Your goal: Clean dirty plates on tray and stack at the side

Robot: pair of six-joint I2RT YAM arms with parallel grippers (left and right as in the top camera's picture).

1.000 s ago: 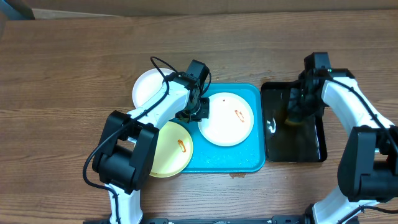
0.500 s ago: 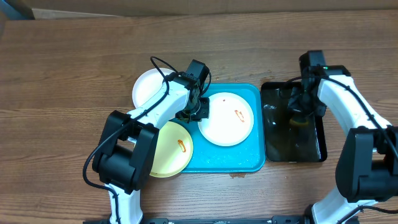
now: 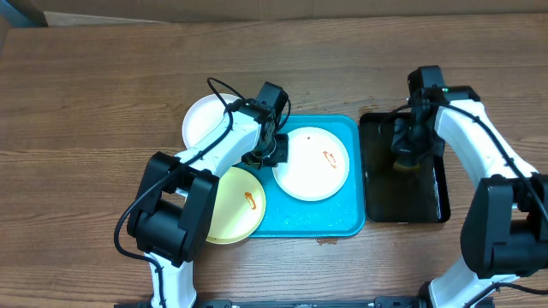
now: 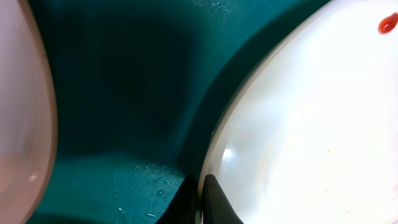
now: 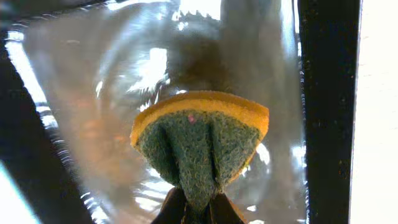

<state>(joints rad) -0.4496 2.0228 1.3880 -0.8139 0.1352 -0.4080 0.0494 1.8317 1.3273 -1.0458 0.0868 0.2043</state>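
The turquoise tray (image 3: 325, 218) holds a white plate (image 3: 312, 162) with an orange smear. My left gripper (image 3: 276, 154) is shut on that plate's left rim; in the left wrist view the jaws (image 4: 200, 200) pinch the rim of the white plate (image 4: 311, 124) over the tray (image 4: 124, 93). A pale yellow plate (image 3: 233, 205) with a smear lies half over the tray's left edge. A second white plate (image 3: 205, 120) lies on the table by the tray's back left corner. My right gripper (image 3: 409, 152) is shut on a yellow-green sponge (image 5: 202, 146) over the black tray (image 3: 402, 201).
The black tray holds shiny water (image 5: 93, 93). Bare wooden table (image 3: 86, 128) lies to the left and behind. A cable (image 3: 214, 90) loops above the left arm.
My right gripper with the sponge has moved up a little over the black tray. The left arm and plates have not moved.
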